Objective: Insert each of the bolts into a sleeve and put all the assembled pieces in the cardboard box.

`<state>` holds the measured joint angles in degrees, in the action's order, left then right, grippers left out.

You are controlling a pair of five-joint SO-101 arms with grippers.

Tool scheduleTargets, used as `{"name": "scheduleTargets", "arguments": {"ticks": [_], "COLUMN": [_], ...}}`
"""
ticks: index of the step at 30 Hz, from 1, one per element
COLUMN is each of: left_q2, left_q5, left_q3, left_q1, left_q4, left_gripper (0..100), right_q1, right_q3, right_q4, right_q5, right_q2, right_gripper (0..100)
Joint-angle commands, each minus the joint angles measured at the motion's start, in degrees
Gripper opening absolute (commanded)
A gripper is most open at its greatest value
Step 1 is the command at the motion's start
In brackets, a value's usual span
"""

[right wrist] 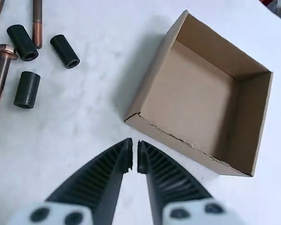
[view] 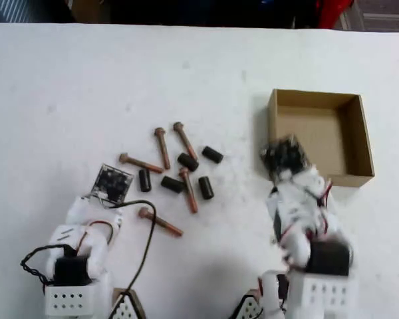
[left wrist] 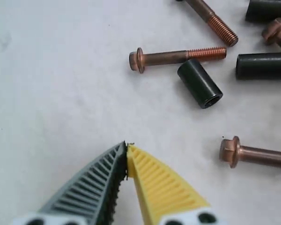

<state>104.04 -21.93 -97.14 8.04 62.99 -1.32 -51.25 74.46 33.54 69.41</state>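
From above, my left gripper sits low on the white table at the near-left edge of the scatter. Five copper bolts and five black sleeves lie loose there, none of them joined. The nearest bolt is just beside my left arm, and from this height I cannot tell how that gripper's fingers stand. My right gripper is at the near-left corner of the cardboard box, which stands open-topped to the right of the parts and apart from them. In the left wrist view, my grey finger and yellow finger meet at their tips. They are pressed together on nothing, over bare table. A short sleeve lies beyond the tips with a bolt touching or just beside its end. Another bolt lies off to one side, and more bolts and sleeves lie farther out. In the right wrist view, my two black ridged fingers are drawn nearly together, with a thin slit between the tips and nothing in it. They hang over the table just short of the box's torn near wall and do not touch it. Three sleeves and three bolts lie well apart from the box.
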Motion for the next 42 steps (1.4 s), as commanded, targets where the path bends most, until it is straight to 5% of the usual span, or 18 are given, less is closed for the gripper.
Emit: {"name": "scheduleTargets", "arguments": {"ticks": [1, 5, 12, 20, 26, 34, 37, 42], "left_q2": [0.5, 0.5, 0.5, 0.5, 0.5, 0.5, 0.5, 0.5], "left_q5": [0.1, 0.1, -0.4, -0.4, -0.5, -0.5, -0.5, -0.5], "left_q3": [0.1, 0.1, 0.1, 0.1, 0.1, 0.1, 0.1, 0.1], "left_q1": [0.3, 0.4, 6.3, 9.4, 9.4, 9.5, 9.5, 9.5], "left_q4": [0.3, 0.3, 0.0, -0.1, -0.1, -0.1, -0.1, -0.1], "left_gripper": [2, 2, 2, 2, 2, 2, 2, 2], "right_q1": [2.1, 7.3, 15.3, 21.3, 22.8, 31.4, 32.2, 31.8], "right_q3": [7.8, 12.7, 22.9, 34.1, 40.9, 41.8, 41.8, 41.6], "right_q4": [-0.1, -0.1, -0.1, 0.0, 0.1, 0.1, -0.1, -1.5], "right_q5": [-0.7, -1.1, -0.8, -1.2, -17.8, -24.1, -31.4, -31.9], "right_q2": [-16.0, -31.3, -50.1, -61.8, -69.5, -77.9, -79.0, -80.3], "right_gripper": [1.9, 3.3, 20.4, 21.2, 21.2, 21.2, 21.2, 21.2]}}
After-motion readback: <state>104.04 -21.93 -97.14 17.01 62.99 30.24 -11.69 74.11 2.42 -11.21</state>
